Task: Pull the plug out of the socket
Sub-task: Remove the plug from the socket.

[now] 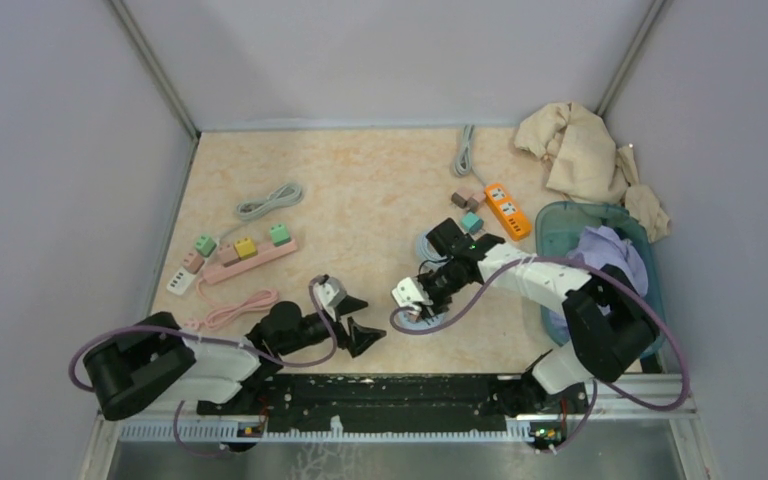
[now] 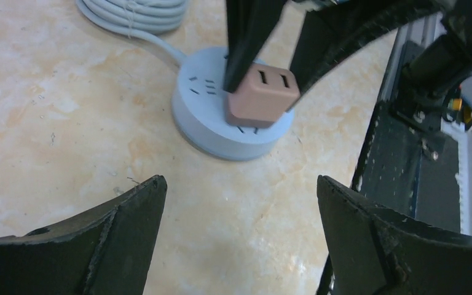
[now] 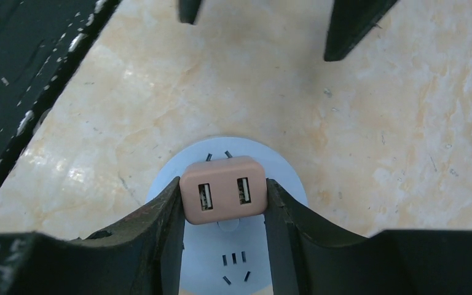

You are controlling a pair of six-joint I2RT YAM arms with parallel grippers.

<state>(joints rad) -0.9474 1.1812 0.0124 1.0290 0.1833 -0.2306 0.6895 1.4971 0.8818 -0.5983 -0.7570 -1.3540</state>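
Note:
A pink two-USB plug [image 3: 223,190] sits on a round light-blue socket [image 3: 233,258] on the marble table. My right gripper [image 3: 223,184] is shut on the plug, one finger on each side. The left wrist view shows the plug [image 2: 262,95] slightly tilted on the socket [image 2: 212,117]; its prongs are hidden. My left gripper [image 2: 239,181] is open and empty, low over the table just short of the socket. In the top view the left gripper [image 1: 360,320] is left of the right gripper [image 1: 417,297].
The socket's grey cable is coiled behind it [image 2: 135,12]. A pink power strip [image 1: 250,258] with several plugs lies at the left and an orange strip [image 1: 508,210] at the back right. A teal basin [image 1: 560,215] and cloth [image 1: 580,150] are at the right. The black rail [image 2: 399,153] runs along the near edge.

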